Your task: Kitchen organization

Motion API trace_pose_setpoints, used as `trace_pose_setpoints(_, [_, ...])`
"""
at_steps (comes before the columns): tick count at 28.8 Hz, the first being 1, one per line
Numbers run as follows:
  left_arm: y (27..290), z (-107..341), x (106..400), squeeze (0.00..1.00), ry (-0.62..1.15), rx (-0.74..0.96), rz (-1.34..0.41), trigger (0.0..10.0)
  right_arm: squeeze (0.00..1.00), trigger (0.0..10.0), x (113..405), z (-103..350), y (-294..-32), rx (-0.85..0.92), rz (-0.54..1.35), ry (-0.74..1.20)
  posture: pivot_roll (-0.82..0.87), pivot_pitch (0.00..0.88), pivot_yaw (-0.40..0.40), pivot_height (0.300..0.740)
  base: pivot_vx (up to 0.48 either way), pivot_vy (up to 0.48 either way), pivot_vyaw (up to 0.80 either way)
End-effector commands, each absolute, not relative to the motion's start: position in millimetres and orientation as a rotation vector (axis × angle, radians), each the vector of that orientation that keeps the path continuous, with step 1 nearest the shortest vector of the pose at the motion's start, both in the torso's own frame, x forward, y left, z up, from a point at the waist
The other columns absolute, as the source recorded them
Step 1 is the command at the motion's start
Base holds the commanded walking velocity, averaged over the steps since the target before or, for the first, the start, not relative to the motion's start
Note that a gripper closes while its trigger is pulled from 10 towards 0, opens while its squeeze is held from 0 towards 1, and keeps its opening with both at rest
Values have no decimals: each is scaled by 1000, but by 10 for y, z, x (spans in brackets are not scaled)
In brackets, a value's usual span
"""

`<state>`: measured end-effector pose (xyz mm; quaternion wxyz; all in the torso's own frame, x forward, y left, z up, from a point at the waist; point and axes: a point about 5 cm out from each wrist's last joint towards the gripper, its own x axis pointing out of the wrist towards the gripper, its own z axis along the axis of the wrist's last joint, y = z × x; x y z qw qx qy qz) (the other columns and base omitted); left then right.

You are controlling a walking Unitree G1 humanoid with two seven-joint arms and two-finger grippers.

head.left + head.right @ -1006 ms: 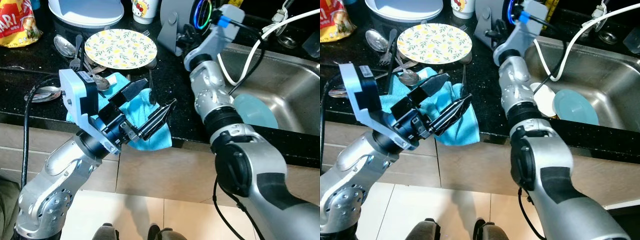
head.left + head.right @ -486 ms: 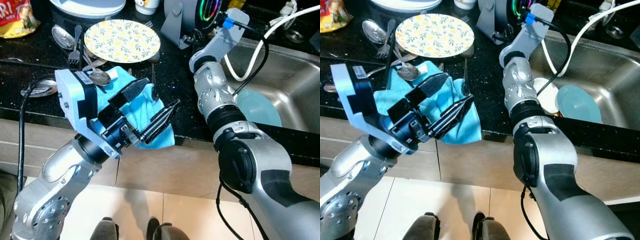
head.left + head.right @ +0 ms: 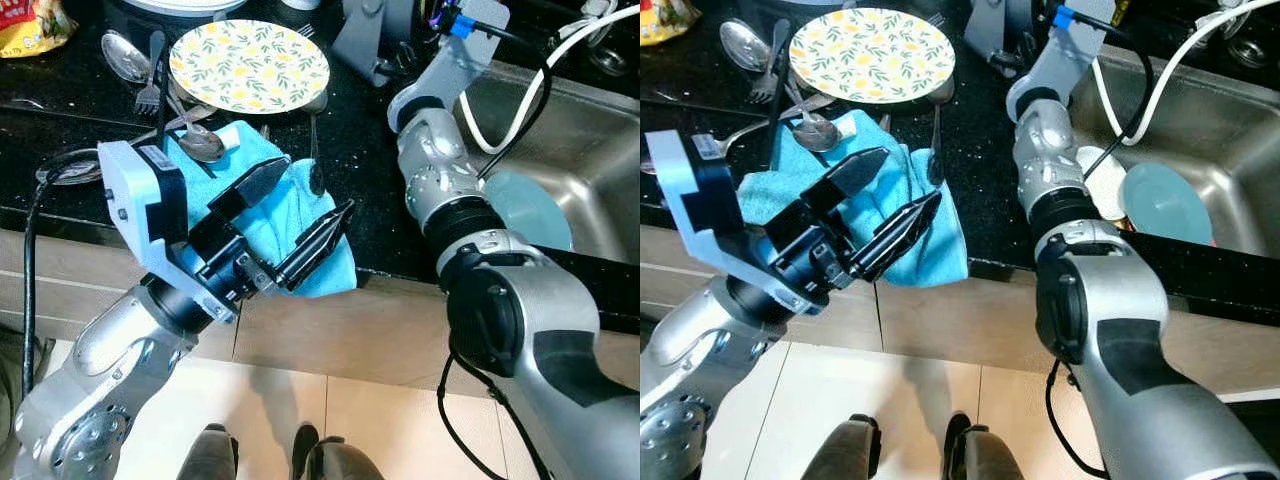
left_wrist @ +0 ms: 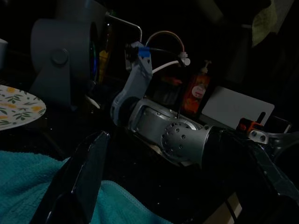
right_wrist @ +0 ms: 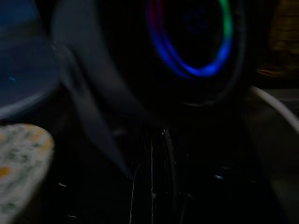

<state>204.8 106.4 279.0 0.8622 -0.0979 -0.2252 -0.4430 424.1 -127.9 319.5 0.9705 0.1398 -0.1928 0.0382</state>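
The soft blue cloth (image 3: 270,215) lies on the near edge of the black counter (image 3: 360,190), with one corner hanging over. The left gripper (image 3: 300,225) hovers just above it, fingers spread wide and holding nothing. The cloth looks light and floppy, so I think pinching a raised fold near the middle would work best. Metal spoons (image 3: 200,145) lie touching its far side. The right gripper reaches far back; I cannot tell about its fingers.

The left arm is bent up at the counter's front edge, its left gripper (image 3: 297,220) held with both black fingers spread apart. The right arm reaches straight toward the counter's back edge, its wrist raised there.
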Motion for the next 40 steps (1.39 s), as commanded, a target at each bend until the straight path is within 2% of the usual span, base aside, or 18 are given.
trace_pose_setpoints(1, [1002, 2765, 1999, 0, -452, -219, -975, 10000, 0, 10000, 4253, 3103, -1480, 248, 40, -352, 346, 280, -175, 740, 0, 0, 0])
trace_pose_setpoints(7, [990, 2762, 1999, 0, -451, -228, -981, 10000, 0, 10000, 4239, 3185, -1696, 218, -40, -375, 342, 280, -176, 740, 0, 0, 0])
trace_pose_setpoints(10, [986, 2762, 1994, 0, -451, -231, -983, 10000, 0, 10000, 4222, 3289, -1716, 240, -53, -426, 342, 281, -177, 740, 0, 0, 0])
trace_pose_setpoints(14, [981, 2766, 1985, 0, -451, -232, -982, 10000, 0, 10000, 4198, 3415, -1615, 315, 8, -501, 344, 287, -181, 740, 0, 0, 0])
trace_pose_setpoints(21, [975, 2770, 1958, 0, -453, -237, -971, 10000, 0, 10000, 4176, 3477, -1075, 339, 255, -516, 347, 302, -191, 740, 0, 0, 0])
trace_pose_setpoints(40, [956, 2770, 1931, 0, -461, -246, -957, 10000, 0, 10000, 4141, 3486, -751, 454, 401, -497, 362, 301, -217, 740, 0, 0, 0])
